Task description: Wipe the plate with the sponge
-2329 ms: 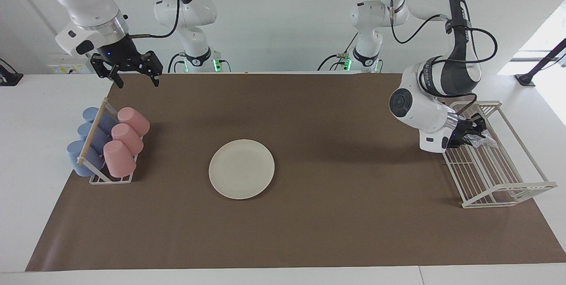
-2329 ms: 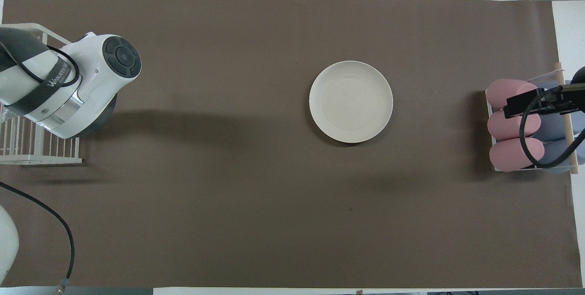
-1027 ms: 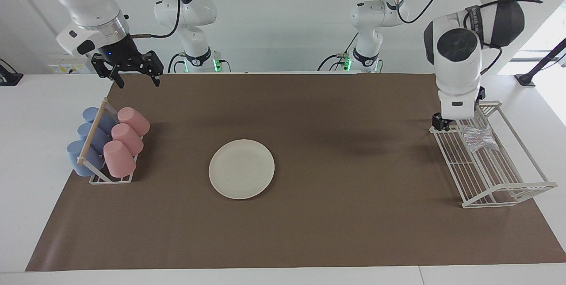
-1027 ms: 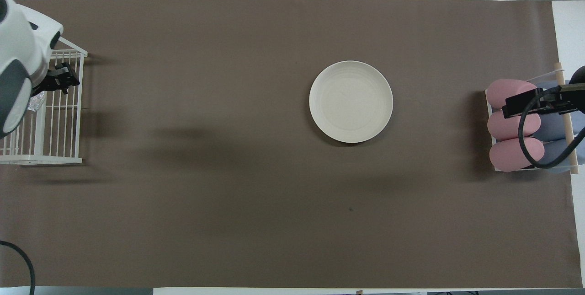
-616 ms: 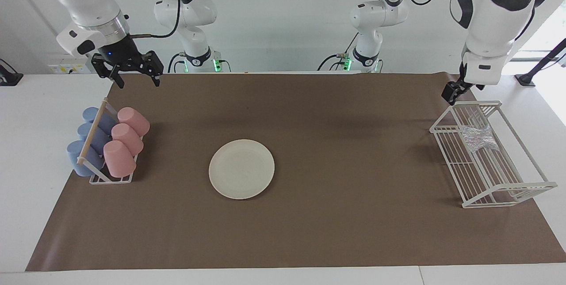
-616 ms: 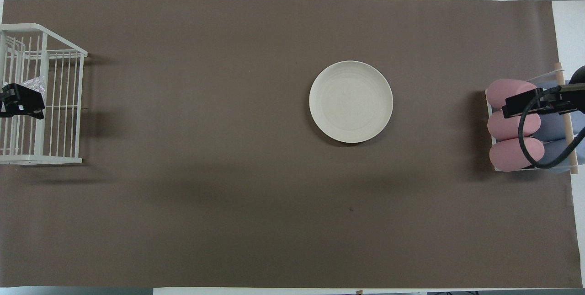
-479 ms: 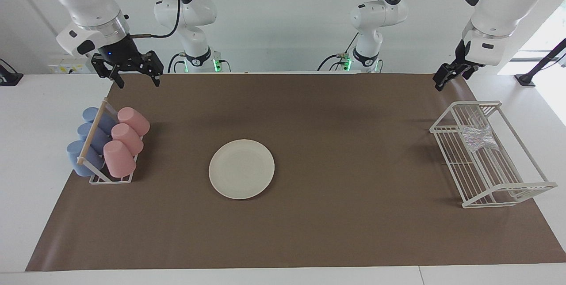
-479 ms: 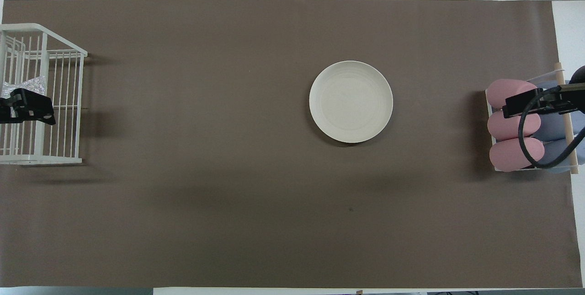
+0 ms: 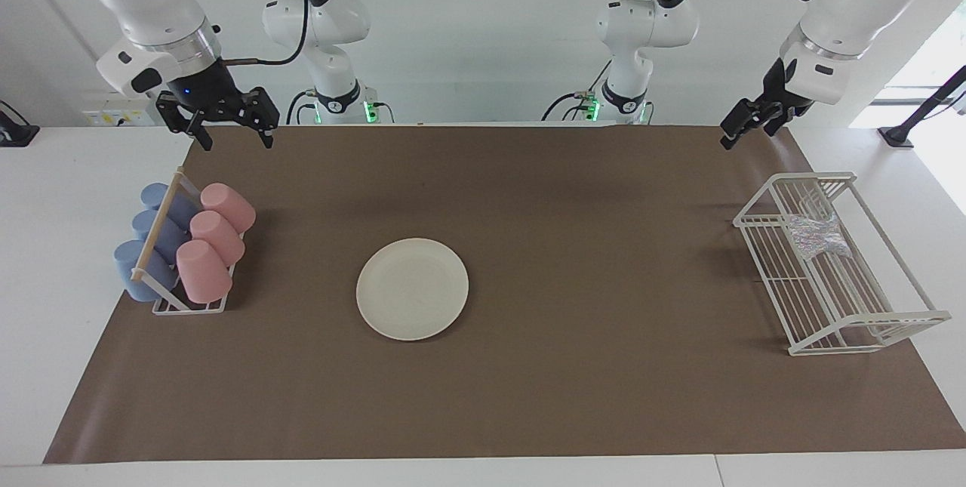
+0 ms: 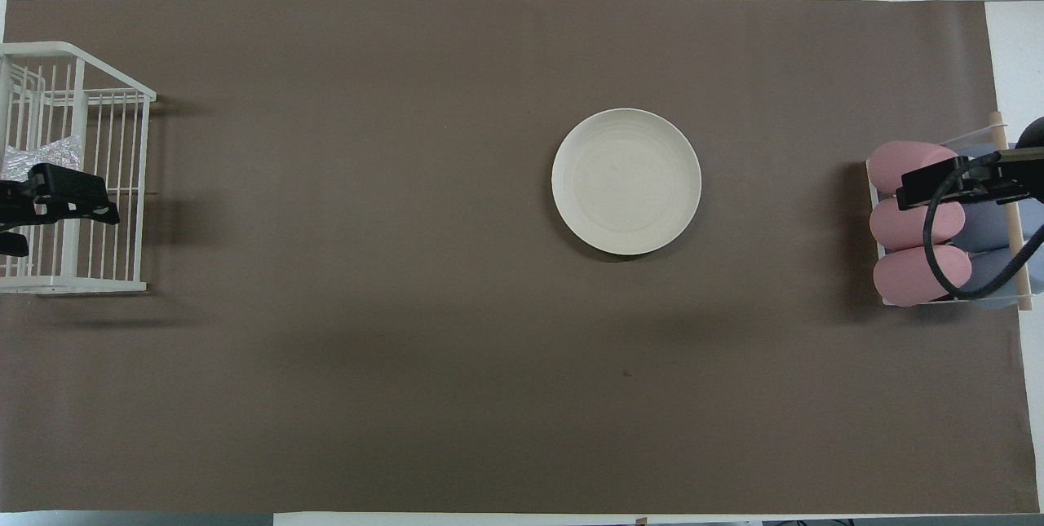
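The cream-white plate (image 9: 412,288) (image 10: 626,181) lies flat on the brown mat near the table's middle, with nothing on it. The silvery crinkled sponge (image 9: 815,236) (image 10: 39,156) lies inside the white wire rack (image 9: 868,321) (image 10: 106,183) at the left arm's end of the table. My left gripper (image 9: 738,130) hangs open and empty, raised above the mat beside the rack and clear of the sponge. Over the cup holder at the other end of the table, my right gripper (image 9: 235,141) waits open and empty.
A holder with several pink cups (image 9: 213,238) (image 10: 913,224) and blue cups (image 9: 151,238) lying on their sides stands at the right arm's end. The brown mat (image 9: 604,366) covers most of the white table.
My left arm has risen out of the wire rack and swung up toward the robots, leaving the sponge lying in the rack. The right arm has not moved.
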`<action>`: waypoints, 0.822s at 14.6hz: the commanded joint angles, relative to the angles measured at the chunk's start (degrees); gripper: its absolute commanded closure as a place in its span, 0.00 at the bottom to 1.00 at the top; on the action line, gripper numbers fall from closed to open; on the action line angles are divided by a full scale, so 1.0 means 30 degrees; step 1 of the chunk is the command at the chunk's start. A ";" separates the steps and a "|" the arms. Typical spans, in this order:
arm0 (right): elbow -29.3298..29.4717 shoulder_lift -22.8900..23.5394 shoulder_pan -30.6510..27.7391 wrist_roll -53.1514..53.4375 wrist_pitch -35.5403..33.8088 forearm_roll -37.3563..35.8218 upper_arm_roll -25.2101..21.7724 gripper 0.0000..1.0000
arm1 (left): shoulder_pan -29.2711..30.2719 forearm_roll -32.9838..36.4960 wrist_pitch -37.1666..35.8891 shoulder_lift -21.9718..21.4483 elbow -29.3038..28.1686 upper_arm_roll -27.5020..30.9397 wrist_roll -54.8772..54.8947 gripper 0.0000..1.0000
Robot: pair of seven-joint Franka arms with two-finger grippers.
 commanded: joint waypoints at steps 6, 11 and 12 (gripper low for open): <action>-0.0374 -0.0294 -0.0023 0.0439 0.1051 -0.0075 0.0164 0.00 | -0.0480 -0.0311 -0.1572 0.1363 0.2303 0.0201 0.1630 0.00; -0.0374 -0.0294 -0.0023 0.0439 0.1022 -0.0075 0.0164 0.00 | -0.0392 -0.0311 -0.1484 0.1009 0.1741 0.0230 0.1693 0.00; -0.0374 -0.0294 -0.0023 0.0439 0.0993 -0.0075 0.0164 0.00 | -0.0421 -0.0311 -0.1484 0.0921 0.1741 0.0259 0.1693 0.00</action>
